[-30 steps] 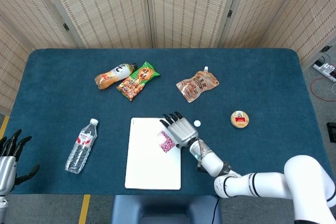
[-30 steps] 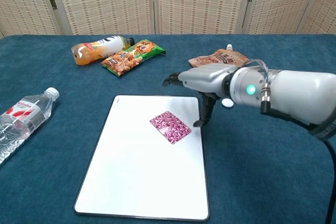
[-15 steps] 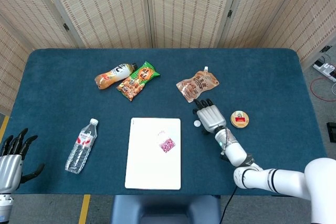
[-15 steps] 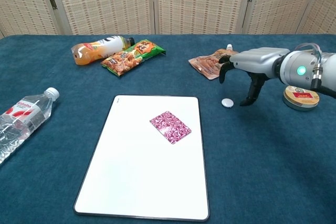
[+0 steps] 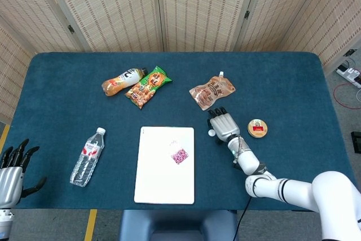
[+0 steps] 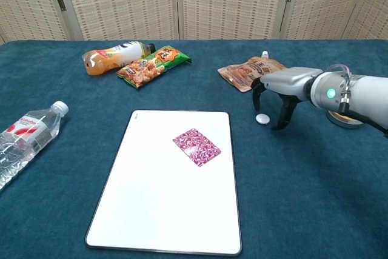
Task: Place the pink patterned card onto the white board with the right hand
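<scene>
Covering almost the whole picture was a big blue table (image 5: 293,88), and every other thing sat on it. Next biggest was the white board (image 5: 165,167), lying flat near the front edge of the table. The pink patterned card (image 5: 180,156) lay flat on the white board, on the board's right half and a bit nearer its far end. Nothing was touching the card.

To the left of the board lay a clear water bottle (image 5: 87,157) on its side. Behind the board, further back on the table, lay an orange drink bottle (image 5: 122,81) on its side, with a green snack bag (image 5: 149,87) just beside it. Behind the board and off to its right lay a brown pouch (image 5: 212,91).

The right hand (image 6: 276,94) hung over the table to the right of the board, well apart from the card. Its fingers were spread and pointed down, and it held nothing. A tiny white cap (image 6: 262,118) sat just under those fingers.

The left hand (image 5: 12,170) was far to the left of the board, over the table's near left corner, with its fingers apart and nothing in it.

A small round tin (image 5: 257,128) sat to the right of the right hand.
</scene>
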Robot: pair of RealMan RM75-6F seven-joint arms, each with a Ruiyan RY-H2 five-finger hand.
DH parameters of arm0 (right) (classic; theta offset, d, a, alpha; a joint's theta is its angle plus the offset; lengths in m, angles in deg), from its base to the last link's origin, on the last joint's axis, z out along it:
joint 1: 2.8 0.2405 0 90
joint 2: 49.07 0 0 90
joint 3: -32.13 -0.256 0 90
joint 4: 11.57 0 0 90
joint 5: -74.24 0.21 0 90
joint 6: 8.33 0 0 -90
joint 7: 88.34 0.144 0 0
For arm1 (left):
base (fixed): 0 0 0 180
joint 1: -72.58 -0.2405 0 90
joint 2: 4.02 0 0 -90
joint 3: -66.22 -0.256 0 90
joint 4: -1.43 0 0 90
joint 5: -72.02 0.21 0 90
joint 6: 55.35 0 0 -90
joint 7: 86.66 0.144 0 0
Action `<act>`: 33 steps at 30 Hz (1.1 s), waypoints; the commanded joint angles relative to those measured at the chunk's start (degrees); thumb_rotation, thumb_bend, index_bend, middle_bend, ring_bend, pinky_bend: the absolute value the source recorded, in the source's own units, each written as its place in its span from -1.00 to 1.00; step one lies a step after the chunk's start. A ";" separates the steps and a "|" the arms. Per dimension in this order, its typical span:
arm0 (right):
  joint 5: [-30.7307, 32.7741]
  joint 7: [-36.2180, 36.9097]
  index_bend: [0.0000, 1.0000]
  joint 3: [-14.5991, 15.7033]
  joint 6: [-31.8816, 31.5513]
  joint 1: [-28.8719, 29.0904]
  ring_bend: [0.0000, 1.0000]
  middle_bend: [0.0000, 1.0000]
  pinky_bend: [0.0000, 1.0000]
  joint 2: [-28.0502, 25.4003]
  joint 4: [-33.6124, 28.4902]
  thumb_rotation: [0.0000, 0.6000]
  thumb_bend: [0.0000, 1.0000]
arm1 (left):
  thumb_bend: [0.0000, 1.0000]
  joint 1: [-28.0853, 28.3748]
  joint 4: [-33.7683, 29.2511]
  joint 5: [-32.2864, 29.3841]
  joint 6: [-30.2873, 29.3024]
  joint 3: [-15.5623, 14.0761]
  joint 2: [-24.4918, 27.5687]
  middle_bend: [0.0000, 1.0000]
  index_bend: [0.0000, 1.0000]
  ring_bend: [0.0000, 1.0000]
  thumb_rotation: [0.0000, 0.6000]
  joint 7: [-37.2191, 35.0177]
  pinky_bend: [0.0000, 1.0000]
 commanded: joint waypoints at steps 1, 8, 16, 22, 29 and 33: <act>0.07 0.20 -0.25 -0.18 0.46 0.16 -0.95 -0.79 -1.00 0.46 0.80 1.00 -0.49 | -0.42 -0.03 0.10 -0.20 0.20 -0.06 -0.04 -0.89 -0.61 -0.73 1.00 -0.07 -1.00; 0.35 0.31 -0.18 -0.56 1.51 0.67 -0.93 -0.76 -1.00 1.58 2.85 1.00 -0.40 | -0.42 -0.23 0.40 -0.49 0.24 -0.12 -0.12 -0.89 -0.61 -0.73 1.00 -0.29 -1.00; 0.71 -0.19 -0.14 -0.77 1.71 1.03 -0.92 -0.73 -1.00 2.02 3.54 1.00 -0.28 | -0.42 -0.18 0.54 -0.59 0.46 -0.11 -0.20 -0.89 -0.61 -0.73 1.00 -0.17 -1.00; 1.19 -0.67 -0.14 -0.50 1.82 0.98 -0.91 -0.73 -1.00 1.95 3.67 1.00 -0.28 | -0.42 -0.14 0.59 -0.76 0.69 -0.11 -0.26 -0.89 -0.62 -0.73 1.00 -0.12 -1.00; 0.93 -0.74 -0.14 -0.21 1.79 0.78 -0.90 -0.72 -1.00 1.96 3.51 1.00 -0.28 | -0.42 -0.12 0.59 -0.65 0.66 -0.11 -0.33 -0.89 -0.62 -0.73 1.00 -0.10 -1.00; 0.88 -0.83 -0.13 -0.26 1.68 0.80 -0.91 -0.72 -1.00 2.13 3.55 1.00 -0.28 | -0.42 -0.13 0.60 -0.64 0.66 -0.11 -0.30 -0.89 -0.62 -0.73 1.00 -0.09 -1.00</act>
